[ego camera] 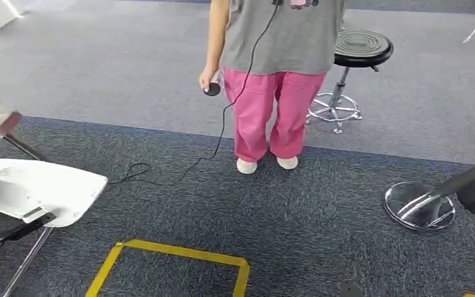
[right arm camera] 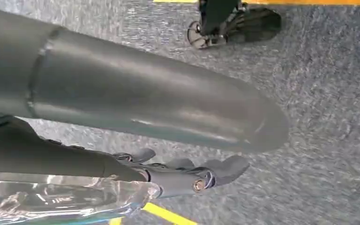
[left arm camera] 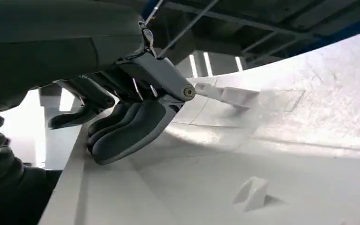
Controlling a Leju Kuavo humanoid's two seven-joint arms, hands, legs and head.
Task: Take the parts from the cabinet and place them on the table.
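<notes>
Closest in, we see our left hand (left arm camera: 122,117) curled over the edge of a large white moulded part (left arm camera: 272,154), dark fingers (left arm camera: 126,133) wrapped against its rim, so it grips that part; in the head view the same white part (ego camera: 43,189) juts out low on our left side above the carpet. Our right hand (right arm camera: 187,176) hangs down over the grey carpet (right arm camera: 328,117), its fingers spread and apart, with a clear plastic sheet (right arm camera: 61,199) just beside the wrist; we cannot tell whether the hand touches it. Beyond the left hand a yellow tape outline (ego camera: 173,260) marks the floor. Farther out a person (ego camera: 278,68) in pink trousers stands holding a small black device (ego camera: 212,89) on a cable, with a black stool (ego camera: 359,52) behind them.
</notes>
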